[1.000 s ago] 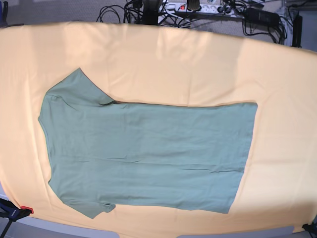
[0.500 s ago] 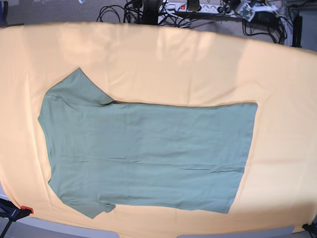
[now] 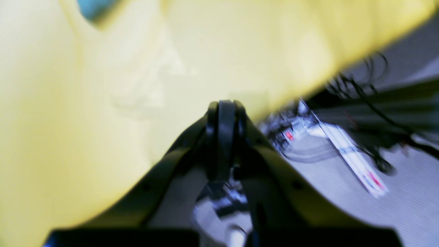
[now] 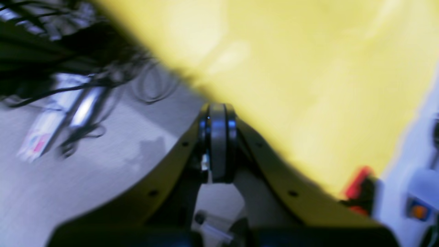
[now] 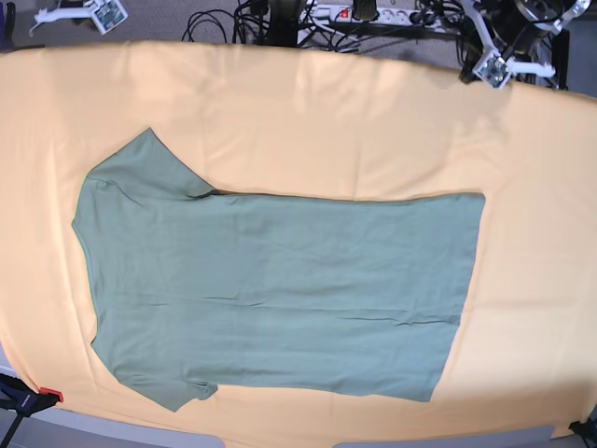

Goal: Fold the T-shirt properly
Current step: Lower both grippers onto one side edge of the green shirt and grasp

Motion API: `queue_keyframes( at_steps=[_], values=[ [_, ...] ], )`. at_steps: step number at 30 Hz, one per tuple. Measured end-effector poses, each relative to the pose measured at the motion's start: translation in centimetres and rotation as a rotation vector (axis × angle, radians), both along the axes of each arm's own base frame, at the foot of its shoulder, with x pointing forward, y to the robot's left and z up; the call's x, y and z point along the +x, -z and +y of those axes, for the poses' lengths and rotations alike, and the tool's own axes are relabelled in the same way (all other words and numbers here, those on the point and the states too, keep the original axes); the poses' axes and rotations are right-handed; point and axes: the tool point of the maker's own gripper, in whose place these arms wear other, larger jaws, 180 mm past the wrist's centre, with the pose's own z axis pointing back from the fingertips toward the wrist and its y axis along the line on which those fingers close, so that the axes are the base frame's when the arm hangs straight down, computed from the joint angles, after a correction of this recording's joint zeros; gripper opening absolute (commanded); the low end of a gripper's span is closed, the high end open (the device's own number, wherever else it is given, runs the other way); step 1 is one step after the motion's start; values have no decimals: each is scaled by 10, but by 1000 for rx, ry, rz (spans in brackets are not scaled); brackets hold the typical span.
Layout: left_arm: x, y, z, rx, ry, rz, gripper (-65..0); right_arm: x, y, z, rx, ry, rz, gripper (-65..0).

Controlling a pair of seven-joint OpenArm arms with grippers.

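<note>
Firmly pressed together, both sets of jaws, empty, beyond the far edge of the yellow cloth [image 5: 308,112]. Flat on that cloth, mid-worktop: T-shirt [image 5: 280,289], unfolded. Risk: pinching the yellow cloth along with the shirt, dragging both.

T-shirt flat on the cloth-covered counter, both arms at the far edge.

The T-shirt [image 5: 270,294] lies spread on the cloth [image 5: 373,121] that covers the counter, nearer the front edge than the far one, its sleeves toward the base view's left edge and its hem toward the right. The left gripper [image 5: 492,67] sits over the far right corner, the right gripper [image 5: 103,14] beyond the far left corner. Cables [image 5: 233,23] and a power strip [image 5: 373,13] lie on the floor behind the far edge.
</note>
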Motion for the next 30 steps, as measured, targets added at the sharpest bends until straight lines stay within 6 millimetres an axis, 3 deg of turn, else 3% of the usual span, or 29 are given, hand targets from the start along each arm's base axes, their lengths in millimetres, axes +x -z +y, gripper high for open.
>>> queue_keyframes(
  at_steps=[3,11,14,17,19,20,22,23,30],
  values=[
    [30,-18,-2,4,67,-119,-650,44,-18,7,21,-70,-154,-650],
    [101,-33,23,40,260,-279,-650,119,-57,28,91,-157,-385,-650],
    [118,-21,34,70,307,-243,-623,127,-64,35,101,-195,-414,-650],
    [135,-8,41,135,373,-232,-428,136,-66,36,117,-210,-449,-649],
    [144,-2,42,181,424,-230,-297,134,-61,33,113,-201,-431,-529],
    [148,0,41,193,445,-227,-265,132,-59,32,112,-198,-423,-458],
    [154,6,36,227,499,-221,-258,130,-57,32,112,-196,-414,-342],
    [155,10,35,254,525,-214,-258,130,-58,32,113,-196,-415,-314],
    [166,36,37,381,626,-167,-258,130,-59,30,110,-177,-424,-307]
  ],
)
